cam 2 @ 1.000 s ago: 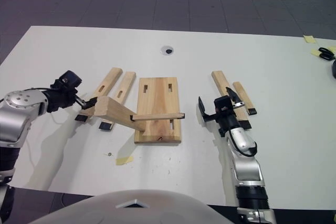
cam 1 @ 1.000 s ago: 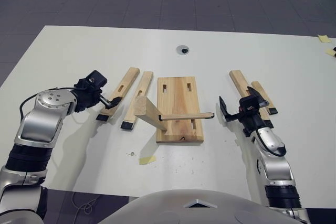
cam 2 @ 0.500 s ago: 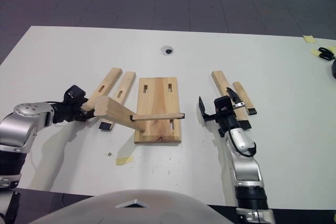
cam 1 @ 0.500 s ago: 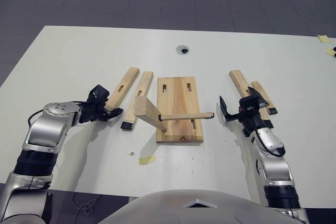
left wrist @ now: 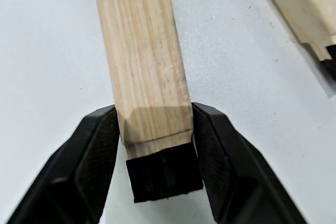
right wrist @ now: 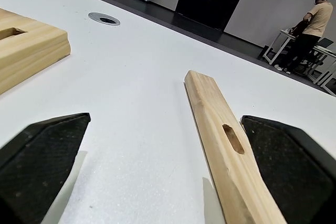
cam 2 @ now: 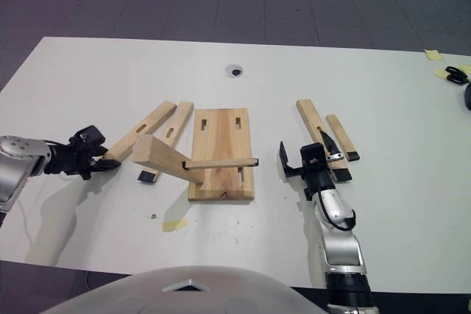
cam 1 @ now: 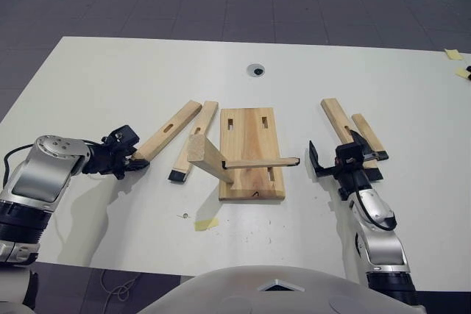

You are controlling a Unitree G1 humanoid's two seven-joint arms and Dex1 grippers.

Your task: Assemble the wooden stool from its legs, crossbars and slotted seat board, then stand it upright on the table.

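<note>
The seat board [cam 1: 252,129] is lying flat mid-table, one leg and a crossbar already standing in it. I'm dragging the outer left leg [cam 1: 165,131] away from its neighbour, swinging it askew (freeing it for fitting, I reckon). My left gripper [cam 1: 132,165] is clamping its black-capped end. My right gripper [cam 1: 333,154] is waiting, fingers apart, beside the right-hand legs [cam 1: 340,123].

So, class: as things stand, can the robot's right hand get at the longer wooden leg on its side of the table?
Probably yes: the right hand is open and sits right at the near end of the longer leg, with nothing lying between them.
</note>
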